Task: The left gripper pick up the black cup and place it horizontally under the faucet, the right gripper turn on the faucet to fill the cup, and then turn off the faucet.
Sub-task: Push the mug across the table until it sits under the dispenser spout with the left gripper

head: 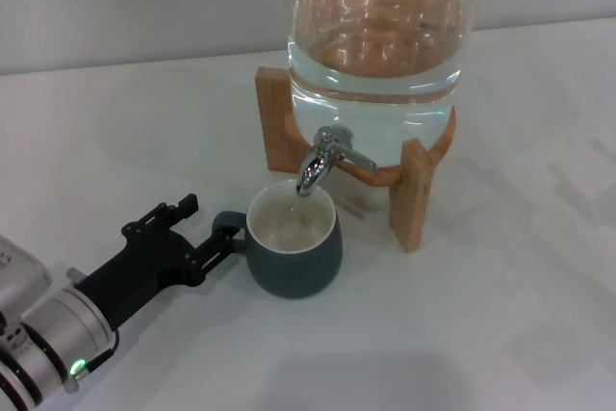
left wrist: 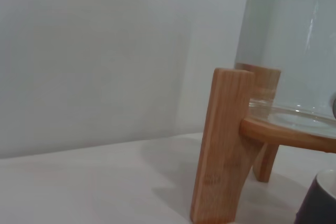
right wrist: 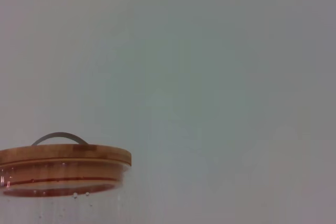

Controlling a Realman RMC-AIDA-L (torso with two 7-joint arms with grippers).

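Observation:
The black cup (head: 295, 243) stands upright on the white table, its cream inside right below the spout of the chrome faucet (head: 322, 163). The faucet is fitted to the clear glass jar (head: 375, 55) of water. My left gripper (head: 212, 223) lies low on the table just left of the cup, fingers spread apart. One fingertip (head: 231, 241) is at the cup's loop handle (head: 228, 228), the other stands off it. A corner of the cup shows in the left wrist view (left wrist: 317, 205). My right gripper is out of view.
The jar rests on a wooden stand (head: 414, 190) with legs reaching the table; one leg stands near the middle of the left wrist view (left wrist: 223, 145). The jar's wooden lid shows in the right wrist view (right wrist: 63, 163). White table (head: 500, 334) lies in front and to the right.

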